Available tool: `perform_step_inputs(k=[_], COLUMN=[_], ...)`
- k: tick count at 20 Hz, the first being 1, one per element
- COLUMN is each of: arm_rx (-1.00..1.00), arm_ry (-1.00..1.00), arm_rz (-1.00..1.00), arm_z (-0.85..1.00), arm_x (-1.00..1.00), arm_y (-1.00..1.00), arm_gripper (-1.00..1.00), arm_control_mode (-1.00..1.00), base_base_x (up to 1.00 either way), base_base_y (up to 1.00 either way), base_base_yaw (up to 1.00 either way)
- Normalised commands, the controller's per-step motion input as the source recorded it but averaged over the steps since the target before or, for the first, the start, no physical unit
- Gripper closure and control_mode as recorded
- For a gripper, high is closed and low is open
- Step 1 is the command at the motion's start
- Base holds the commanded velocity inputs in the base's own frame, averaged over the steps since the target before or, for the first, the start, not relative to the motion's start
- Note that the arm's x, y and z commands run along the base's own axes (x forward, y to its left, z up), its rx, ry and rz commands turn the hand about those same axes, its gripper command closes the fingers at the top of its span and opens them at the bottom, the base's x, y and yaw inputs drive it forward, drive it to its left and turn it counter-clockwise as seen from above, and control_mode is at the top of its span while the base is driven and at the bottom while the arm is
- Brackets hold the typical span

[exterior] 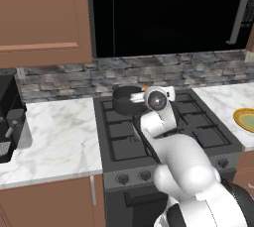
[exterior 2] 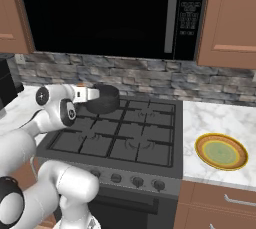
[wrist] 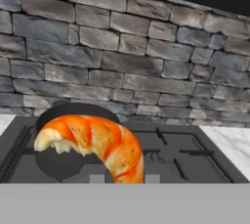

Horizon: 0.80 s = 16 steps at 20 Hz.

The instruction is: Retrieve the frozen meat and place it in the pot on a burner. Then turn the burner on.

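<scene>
In the hand view the frozen meat (wrist: 97, 142) is a curved orange-brown piece rising from between my fingertips. My gripper (wrist: 124, 176) is shut on it. Just beyond it and a little left stands the dark grey pot (wrist: 61, 162). In the left base view the pot (exterior: 125, 100) sits on the rear left burner. My gripper (exterior: 144, 92) hovers by the pot's right rim, and a bit of the meat (exterior: 145, 88) shows there. From the right, the pot (exterior 2: 103, 99) is next to my gripper (exterior 2: 83, 90), with the meat (exterior 2: 79, 85) showing orange above the hand.
The front left burner (exterior: 124, 146) has bare grate bars. Knobs (exterior: 122, 178) line the stove's front panel. A yellow-green plate (exterior 2: 221, 151) lies on the right counter. A black coffee machine (exterior: 10, 117) stands at the left. The stone wall (wrist: 127, 61) is close behind.
</scene>
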Motion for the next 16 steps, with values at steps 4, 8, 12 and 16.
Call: perform_step_inputs(k=[4, 8, 12, 16], arm_rx=[0.0, 0.0, 0.0, 0.04], arm_ry=[0.0, 0.0, -0.01, 0.02], arm_rz=[-0.11, -0.06, -0.01, 0.0], arm_z=[0.33, 0.01, -0.06, -0.05], arm_x=[0.01, 0.05, 0.04, 0.0], arm_y=[0.0, 0.0, 0.0, 0.0], arm_gripper=[1.0, 1.0, 1.0, 1.0], arm_control_mode=[-1.0, -1.0, -1.0, -1.0], base_base_x=[0.0, 0.0, 0.0, 0.0], base_base_y=[0.0, 0.0, 0.0, 0.0], base_base_yaw=[0.0, 0.0, 0.0, 0.0])
